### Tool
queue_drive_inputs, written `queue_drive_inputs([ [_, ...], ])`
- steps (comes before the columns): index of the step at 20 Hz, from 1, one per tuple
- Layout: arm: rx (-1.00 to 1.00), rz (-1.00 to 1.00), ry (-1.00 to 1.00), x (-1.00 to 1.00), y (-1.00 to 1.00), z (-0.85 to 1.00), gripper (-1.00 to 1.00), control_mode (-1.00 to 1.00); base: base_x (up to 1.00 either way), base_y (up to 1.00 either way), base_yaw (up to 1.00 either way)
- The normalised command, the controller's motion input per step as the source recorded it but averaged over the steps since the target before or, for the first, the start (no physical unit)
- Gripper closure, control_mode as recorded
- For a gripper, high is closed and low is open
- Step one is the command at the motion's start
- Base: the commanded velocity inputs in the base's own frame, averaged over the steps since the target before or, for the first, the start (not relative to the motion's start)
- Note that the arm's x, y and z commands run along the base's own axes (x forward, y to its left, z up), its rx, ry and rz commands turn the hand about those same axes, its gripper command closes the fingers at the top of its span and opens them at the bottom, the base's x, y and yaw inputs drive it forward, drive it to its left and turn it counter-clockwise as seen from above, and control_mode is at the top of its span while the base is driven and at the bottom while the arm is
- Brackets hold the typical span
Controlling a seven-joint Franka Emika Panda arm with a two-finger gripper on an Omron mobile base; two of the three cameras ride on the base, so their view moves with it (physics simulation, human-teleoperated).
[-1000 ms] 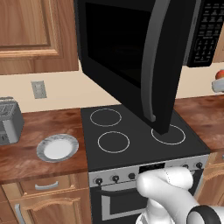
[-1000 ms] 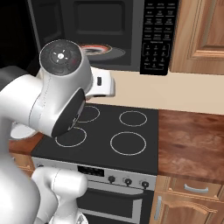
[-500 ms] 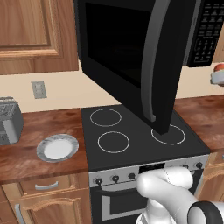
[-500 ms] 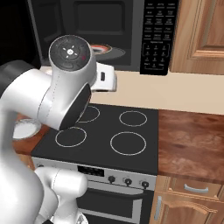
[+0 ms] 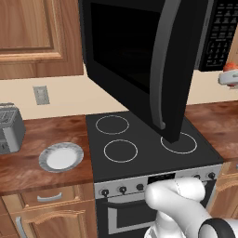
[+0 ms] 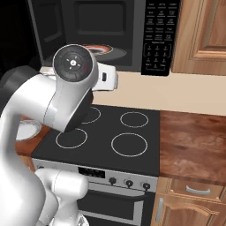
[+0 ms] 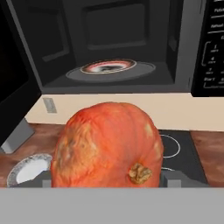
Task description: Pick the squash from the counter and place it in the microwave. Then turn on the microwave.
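With my gripper [image 7: 107,183] pinching the squash [image 7: 107,146], I risk clipping the microwave [image 7: 113,83] sill going in low.

Base cams rear L/R, down over stovetop [image 5: 139,139]; hand cam close, toward open microwave [image 7: 113,48].

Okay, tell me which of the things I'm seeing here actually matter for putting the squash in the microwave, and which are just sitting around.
Part of the job:
- squash, held in the gripper
- microwave, door open, plate on the turntable
- counter

Just lying about:
- plate on the counter
- toaster
- stovetop
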Motion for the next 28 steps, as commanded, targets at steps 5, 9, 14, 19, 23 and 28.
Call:
queue_drive_inputs([
  [5, 0.00, -0.02, -0.11, 0.20, 0.04, 0.05, 1.00, -1.00, 0.00, 0.00, 0.00],
  [9, 0.00, 0.00, -0.09, 0.18, 0.00, 0.08, 1.00, -1.00, 0.00, 0.00, 0.00],
  [14, 0.00, 0.00, -0.04, 0.08, 0.02, 0.19, 1.00, -1.00, 0.00, 0.00, 0.00],
  [19, 0.00, 0.00, 0.00, 0.09, 0.06, 0.21, 1.00, -1.00, 0.00, 0.00, 0.00],
  [23, 0.00, 0.00, 0.00, 0.12, 0.08, 0.20, 1.00, -1.00, 0.00, 0.00, 0.00],
  [28, 0.02, 0.00, 0.00, 0.13, 0.11, 0.06, 1.00, -1.00, 0.00, 0.00, 0.00],
])
